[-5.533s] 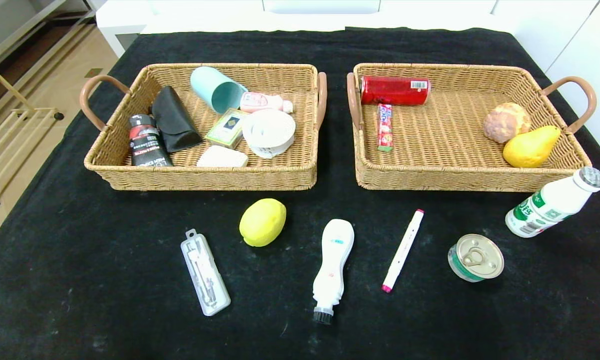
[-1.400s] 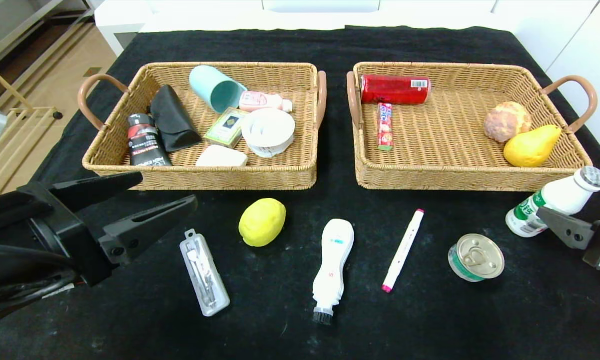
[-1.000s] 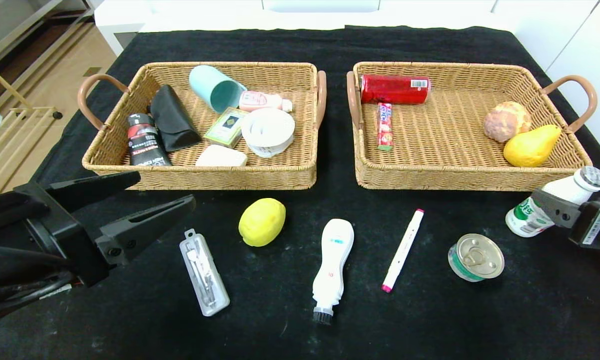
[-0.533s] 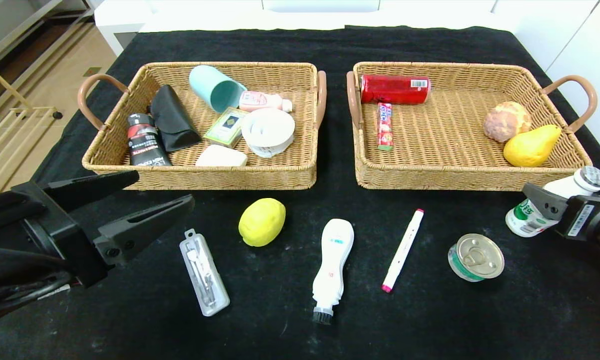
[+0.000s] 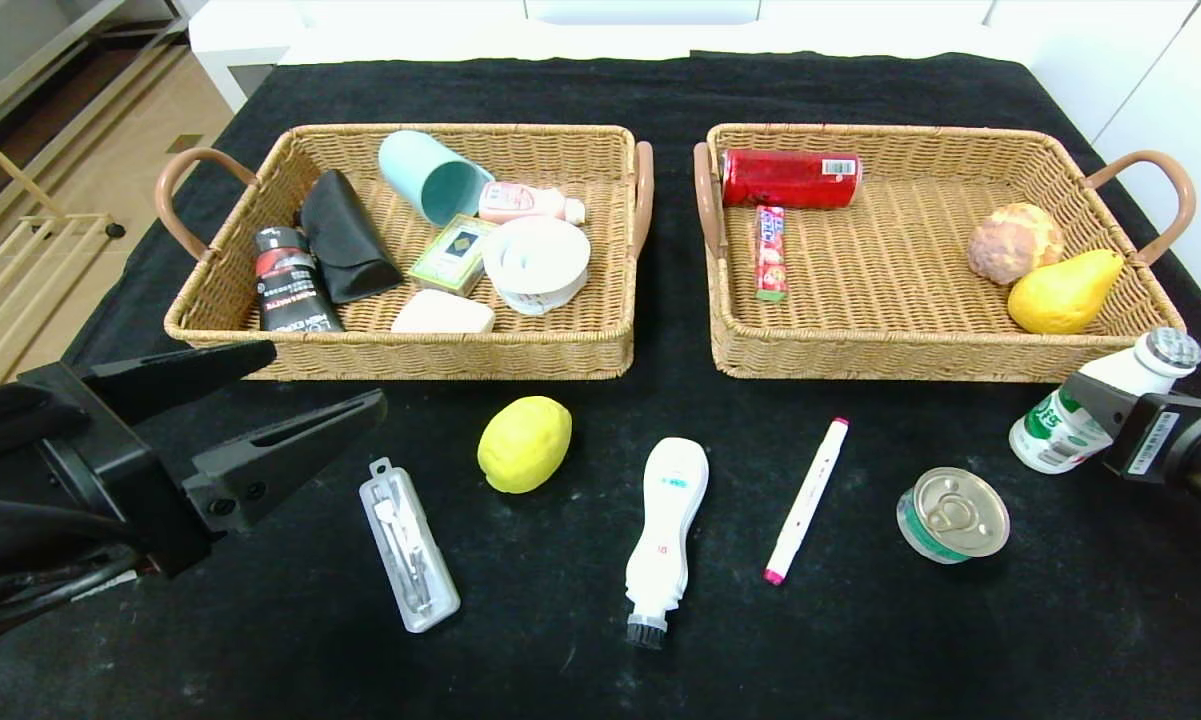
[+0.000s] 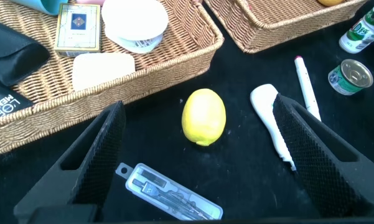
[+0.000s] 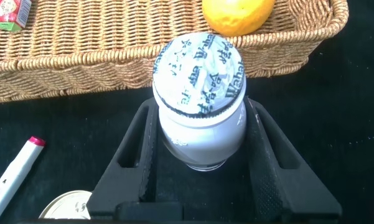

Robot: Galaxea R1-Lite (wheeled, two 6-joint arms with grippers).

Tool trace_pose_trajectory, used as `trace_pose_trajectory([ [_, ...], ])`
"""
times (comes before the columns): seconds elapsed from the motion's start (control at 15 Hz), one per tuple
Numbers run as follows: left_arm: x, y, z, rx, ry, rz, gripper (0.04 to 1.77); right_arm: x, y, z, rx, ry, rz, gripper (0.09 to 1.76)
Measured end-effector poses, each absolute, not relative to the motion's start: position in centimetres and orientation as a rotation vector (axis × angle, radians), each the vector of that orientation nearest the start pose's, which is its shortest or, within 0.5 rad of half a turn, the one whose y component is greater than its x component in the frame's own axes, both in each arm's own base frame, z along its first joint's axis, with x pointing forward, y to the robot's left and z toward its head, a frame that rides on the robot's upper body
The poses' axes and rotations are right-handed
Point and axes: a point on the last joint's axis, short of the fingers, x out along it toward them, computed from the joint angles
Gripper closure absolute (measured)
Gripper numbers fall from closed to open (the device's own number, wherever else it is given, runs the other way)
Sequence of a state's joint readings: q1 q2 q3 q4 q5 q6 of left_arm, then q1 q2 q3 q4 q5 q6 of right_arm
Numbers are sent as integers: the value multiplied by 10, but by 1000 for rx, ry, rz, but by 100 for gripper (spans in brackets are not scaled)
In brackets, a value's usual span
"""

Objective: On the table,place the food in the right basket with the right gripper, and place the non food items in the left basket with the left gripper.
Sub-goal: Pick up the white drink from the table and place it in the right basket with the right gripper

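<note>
Since a moment ago my right claw [image 7: 199, 155] has closed onto the milk bottle [image 5: 1100, 400], pinching it beside the right basket [image 5: 860, 365]. Next I lift it in. Left claw [image 5: 245, 400] hangs spread above the worktop [image 5: 560, 660].

Some lettering on the items is clearly readable
</note>
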State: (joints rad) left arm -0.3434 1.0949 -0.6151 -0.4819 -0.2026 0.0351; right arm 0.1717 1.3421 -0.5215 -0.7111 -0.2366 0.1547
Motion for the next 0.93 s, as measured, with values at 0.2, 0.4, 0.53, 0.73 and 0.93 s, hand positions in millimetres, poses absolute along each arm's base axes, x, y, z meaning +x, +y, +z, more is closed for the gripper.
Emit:
trace_pose_trajectory([
  [0.2,144,-56,253,35,-13,-546,9,206,30,204,132,104,-72,97],
  [0.4,143,-56,253,36,-14,-546,9,205,30,204,132,105,-66,97],
  [0.53,143,-56,253,43,-14,-546,9,202,31,206,131,108,-60,97],
  [0.73,143,-56,253,43,-14,-546,9,190,33,210,113,160,-28,97],
  [0.93,143,-56,252,44,-13,-546,9,171,37,230,101,207,27,98],
])
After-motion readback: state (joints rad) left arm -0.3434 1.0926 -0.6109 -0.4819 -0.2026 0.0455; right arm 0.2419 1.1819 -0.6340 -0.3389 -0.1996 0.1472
